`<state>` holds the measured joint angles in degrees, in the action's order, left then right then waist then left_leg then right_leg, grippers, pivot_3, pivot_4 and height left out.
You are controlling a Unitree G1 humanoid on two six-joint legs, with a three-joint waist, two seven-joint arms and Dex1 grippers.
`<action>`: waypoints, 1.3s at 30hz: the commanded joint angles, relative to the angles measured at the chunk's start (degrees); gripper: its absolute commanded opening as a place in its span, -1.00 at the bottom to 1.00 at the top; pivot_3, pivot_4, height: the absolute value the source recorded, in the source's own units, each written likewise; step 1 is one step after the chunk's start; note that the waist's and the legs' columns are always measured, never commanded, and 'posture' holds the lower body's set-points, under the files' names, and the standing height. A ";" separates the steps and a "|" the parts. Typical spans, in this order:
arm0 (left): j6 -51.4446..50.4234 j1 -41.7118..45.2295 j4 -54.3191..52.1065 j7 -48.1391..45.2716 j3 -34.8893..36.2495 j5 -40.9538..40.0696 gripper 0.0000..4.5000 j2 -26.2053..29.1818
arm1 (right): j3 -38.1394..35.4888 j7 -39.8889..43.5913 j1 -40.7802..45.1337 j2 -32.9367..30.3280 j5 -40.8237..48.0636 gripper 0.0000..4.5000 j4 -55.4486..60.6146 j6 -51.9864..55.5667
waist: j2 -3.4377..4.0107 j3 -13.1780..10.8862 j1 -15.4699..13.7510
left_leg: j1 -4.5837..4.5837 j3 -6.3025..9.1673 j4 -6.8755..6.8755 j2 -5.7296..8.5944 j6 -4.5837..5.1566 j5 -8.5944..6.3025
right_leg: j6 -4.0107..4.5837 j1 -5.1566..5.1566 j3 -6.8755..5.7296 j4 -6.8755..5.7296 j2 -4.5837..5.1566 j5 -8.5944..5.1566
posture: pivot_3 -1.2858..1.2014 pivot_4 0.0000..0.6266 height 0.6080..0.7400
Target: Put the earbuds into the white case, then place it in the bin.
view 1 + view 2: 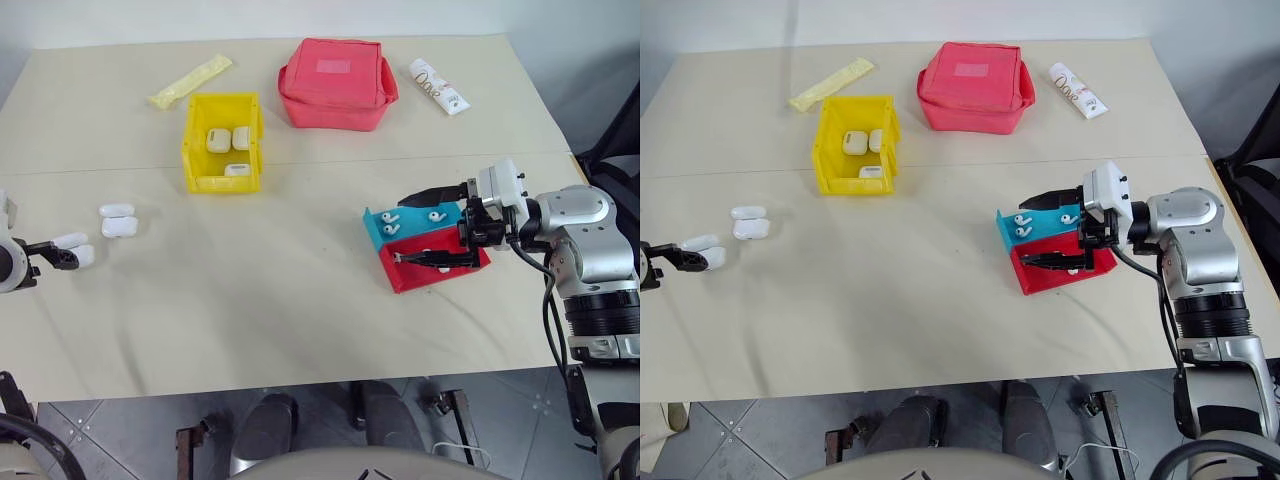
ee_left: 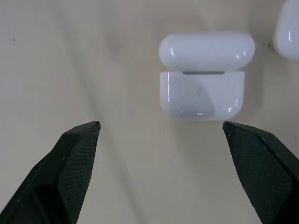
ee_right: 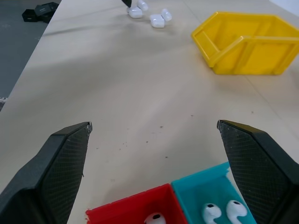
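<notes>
An open white case (image 2: pixel 202 93) with its lid (image 2: pixel 206 50) flipped back lies on the table just ahead of my left gripper (image 2: pixel 161 127). That gripper is open and holds nothing. It is the case (image 1: pixel 76 248) at the table's far left. A second open white case (image 1: pixel 118 221) lies a little beyond it. Earbuds (image 1: pixel 390 216) lie in a blue tray (image 1: pixel 377 233) and a red tray (image 1: pixel 405 278) at the right. My right gripper (image 1: pixel 432 228) hovers open over these trays, empty. The yellow bin (image 1: pixel 198 150) stands at the back, left of centre.
Three white cases (image 1: pixel 218 140) lie inside the bin. A red zip pouch (image 1: pixel 335 85) sits to the right of it, with a yellow packet (image 1: pixel 190 82) to its left and a white tube (image 1: pixel 438 86) to its right. Bare tabletop stretches between the left cases and the trays.
</notes>
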<state>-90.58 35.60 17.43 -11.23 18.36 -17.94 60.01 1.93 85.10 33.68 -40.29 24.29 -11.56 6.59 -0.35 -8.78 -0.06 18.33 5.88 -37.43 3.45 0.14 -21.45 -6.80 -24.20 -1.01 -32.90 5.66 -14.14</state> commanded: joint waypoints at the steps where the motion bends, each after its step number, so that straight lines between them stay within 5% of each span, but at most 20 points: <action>1: 3.25 2.80 4.32 -0.93 -1.87 1.99 0.99 0.42 | -1.49 0.28 -0.32 -0.91 0.98 1.00 2.05 0.03 | -0.02 0.01 0.02 | 0.01 -0.01 -0.01 0.00 0.00 0.00 | 0.00 -0.02 0.00 -0.03 0.00 0.00 | 0.03 -0.52 1.00; 39: 5.00 6.28 7.40 -6.52 -8.38 3.92 0.99 -1.32 | -1.56 -1.18 -0.76 -2.73 0.43 1.00 3.38 2.10 | -0.16 0.08 -0.02 | 0.17 -0.09 -0.33 0.02 0.01 0.04 | 0.01 -0.29 0.02 -0.51 0.03 0.00 | 0.03 -0.52 1.00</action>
<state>-86.96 41.93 25.26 -16.85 10.33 -14.81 56.88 1.87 83.94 32.36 -41.98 24.18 -9.74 8.83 -0.51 -8.70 -0.08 18.50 5.78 -37.76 3.46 0.14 -21.41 -6.79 -24.48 -0.99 -33.42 5.69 -14.14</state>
